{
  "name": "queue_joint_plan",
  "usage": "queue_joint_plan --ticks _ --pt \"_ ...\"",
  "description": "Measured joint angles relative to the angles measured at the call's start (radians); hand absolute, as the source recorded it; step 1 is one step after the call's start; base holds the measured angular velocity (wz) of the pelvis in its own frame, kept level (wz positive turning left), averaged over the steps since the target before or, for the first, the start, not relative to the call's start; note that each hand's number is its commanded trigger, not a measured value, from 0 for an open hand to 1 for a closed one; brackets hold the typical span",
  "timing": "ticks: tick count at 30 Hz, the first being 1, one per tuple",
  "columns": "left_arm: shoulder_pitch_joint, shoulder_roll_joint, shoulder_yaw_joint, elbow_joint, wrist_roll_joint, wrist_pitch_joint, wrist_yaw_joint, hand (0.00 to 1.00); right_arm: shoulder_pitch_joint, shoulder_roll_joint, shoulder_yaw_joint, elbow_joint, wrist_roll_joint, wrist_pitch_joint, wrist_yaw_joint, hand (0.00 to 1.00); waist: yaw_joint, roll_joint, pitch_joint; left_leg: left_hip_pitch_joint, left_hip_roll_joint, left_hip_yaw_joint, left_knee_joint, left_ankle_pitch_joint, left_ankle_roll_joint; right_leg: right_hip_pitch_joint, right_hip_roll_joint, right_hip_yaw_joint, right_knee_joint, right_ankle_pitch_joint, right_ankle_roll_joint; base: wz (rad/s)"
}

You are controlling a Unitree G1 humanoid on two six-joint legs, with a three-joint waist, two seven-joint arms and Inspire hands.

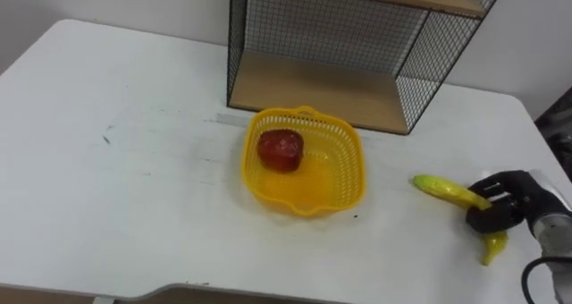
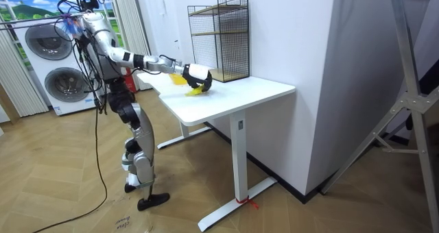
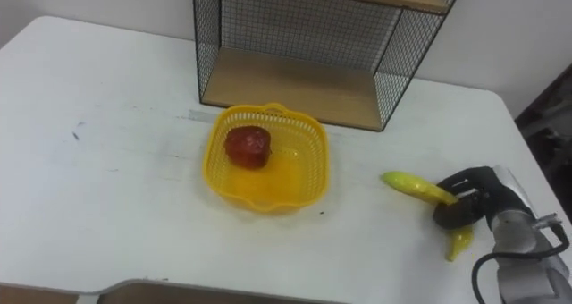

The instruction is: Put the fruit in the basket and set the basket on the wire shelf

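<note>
My right robot hand [image 1: 496, 206] is closed round the middle of the banana [image 1: 442, 190], with its dark fingers curled over it, at the right end of the bench [image 1: 116, 161]. Both ends of the banana project from the grip: one points toward the basket, the other toward the near edge of the bench. A mid-body grip balances the fruit for the carry. I cannot tell whether the banana is lifted clear or rests on the bench.

The yellow basket [image 1: 349, 183] stands near mid-bench, well apart from the banana and to its left. A red fruit [image 1: 280, 150], probably an apple, lies inside toward the far-left wall. This leaves the near-right floor free for the banana.

The wire shelf [image 1: 357, 36] stands just behind the basket with its open front toward me. Its lower wooden board [image 1: 313, 89] is bare, which suits it to receive the basket.

Judgement: the step in hand is the banana transfer, and the basket is not yet on the shelf.
</note>
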Motion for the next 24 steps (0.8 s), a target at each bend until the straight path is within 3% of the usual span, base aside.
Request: queue_joint_plan --ticks 6,10,24 --pt "0.002 -0.023 0.002 -0.035 -0.002 0.015 0.033 0.00 0.024 0.039 0.003 -0.172 0.094 0.020 -0.030 1.00 -0.020 0.004 -0.0020 0.005 0.000 0.010 -0.002 0.000 0.000 0.000 0.002 0.021 -0.001 0.000 0.001 -0.06" --pt "0.017 -0.035 -0.002 -0.033 -0.002 0.019 0.038 0.00 0.026 0.073 0.001 -0.308 0.116 0.027 -0.039 1.00 -0.033 0.013 0.0025 0.009 0.002 0.014 -0.005 0.000 0.000 0.001 0.005 0.020 0.000 0.000 0.001 -0.02" --pt "0.031 -0.060 -0.022 -0.029 -0.005 0.005 0.043 0.00 0.023 0.074 0.001 -0.467 0.256 0.002 -0.100 1.00 -0.032 0.021 0.0046 0.009 0.004 0.017 -0.009 0.000 0.000 -0.003 0.007 0.022 0.003 0.001 0.001 0.00"
